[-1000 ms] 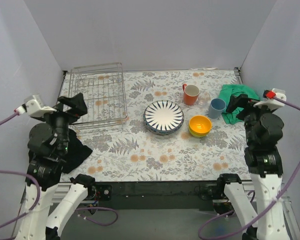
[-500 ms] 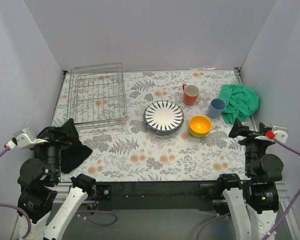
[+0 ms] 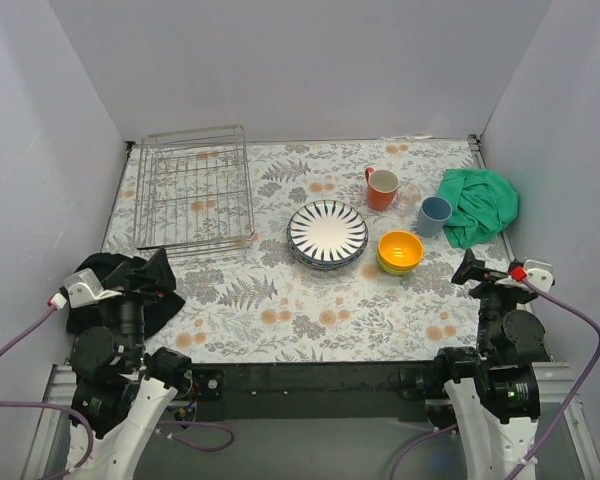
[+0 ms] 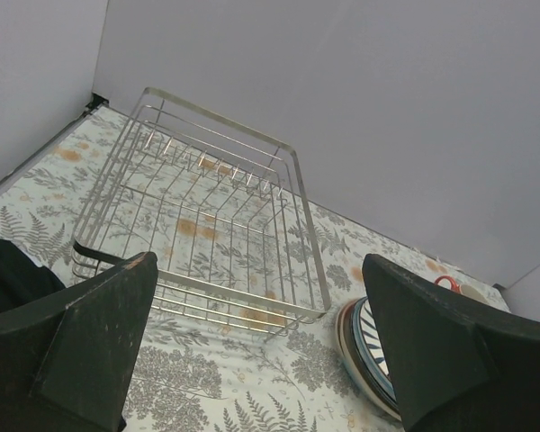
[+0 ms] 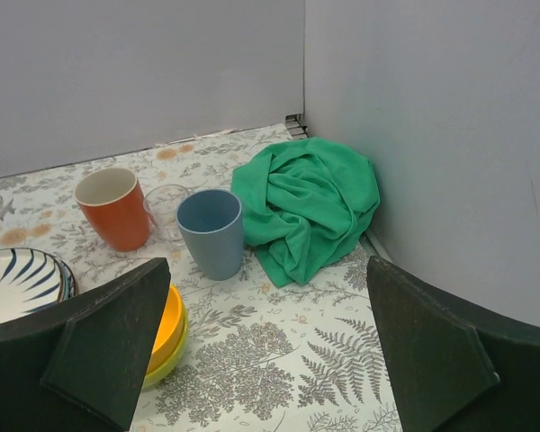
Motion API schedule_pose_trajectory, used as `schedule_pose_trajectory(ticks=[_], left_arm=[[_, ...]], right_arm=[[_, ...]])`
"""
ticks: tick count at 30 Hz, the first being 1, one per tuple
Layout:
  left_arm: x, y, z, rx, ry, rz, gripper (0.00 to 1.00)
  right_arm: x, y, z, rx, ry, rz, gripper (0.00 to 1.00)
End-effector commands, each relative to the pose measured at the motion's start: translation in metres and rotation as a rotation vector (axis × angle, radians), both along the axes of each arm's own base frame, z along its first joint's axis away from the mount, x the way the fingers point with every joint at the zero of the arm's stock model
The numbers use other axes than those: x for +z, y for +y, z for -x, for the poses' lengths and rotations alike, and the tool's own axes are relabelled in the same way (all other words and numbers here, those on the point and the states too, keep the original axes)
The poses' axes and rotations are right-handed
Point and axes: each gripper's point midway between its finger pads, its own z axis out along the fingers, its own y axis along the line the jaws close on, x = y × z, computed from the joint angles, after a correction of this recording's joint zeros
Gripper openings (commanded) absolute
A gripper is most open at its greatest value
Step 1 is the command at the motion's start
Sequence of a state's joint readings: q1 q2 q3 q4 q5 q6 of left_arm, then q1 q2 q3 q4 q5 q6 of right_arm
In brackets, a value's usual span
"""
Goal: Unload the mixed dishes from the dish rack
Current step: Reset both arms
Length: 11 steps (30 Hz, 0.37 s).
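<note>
Sitting at the far left of the fern-print table (image 3: 310, 310), the wire dish rack (image 3: 193, 190) holds nothing in its slots, which suggests the unloading is finished or all but finished. The dishes stand right of it, sorted by kind, probably to keep them compact and stable: a stack of plates (image 3: 327, 233) in the middle with the dark-and-white striped one on top, the orange-yellow bowl (image 3: 400, 249) nested in a lime-green one just to its right, and farther back the orange mug (image 3: 382, 188), the clear glass (image 3: 410, 196) and the light-blue cup (image 3: 435, 215) close together beside the crumpled green cloth (image 3: 478, 205). The left gripper (image 3: 142, 272) hangs high at the near left over the black cloth (image 3: 90, 300), and the right gripper (image 3: 478, 270) sits high at the near right. Both have their jaws spread wide around nothing, well apart from any dish, which reads as a resting pose. Only the rims of the lower plates show, so their number is unclear. The green bowl is a thin edge, the glass is faint against the print, and each wrist view's own fingers cover part of the plates or bowls.
</note>
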State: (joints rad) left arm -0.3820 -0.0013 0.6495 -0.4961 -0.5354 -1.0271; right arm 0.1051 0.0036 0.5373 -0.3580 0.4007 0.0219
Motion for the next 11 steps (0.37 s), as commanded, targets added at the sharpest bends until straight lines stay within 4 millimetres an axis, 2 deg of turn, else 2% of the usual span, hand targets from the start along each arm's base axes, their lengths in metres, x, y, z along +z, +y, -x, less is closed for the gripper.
schedule_pose_trajectory(ticks=[1,11], left_arm=[[0.0074,-0.0010,0.0023,-0.011,-0.105,0.023,0.98],[0.0052,0.0049,-0.0027,0.035,-0.129,0.029,0.98]], right_arm=[[0.0221,-0.0016,0.0166,0.002,-0.143,0.003,0.98],[0.0219,-0.0041,0.0203,-0.009,-0.174,0.037,0.98]])
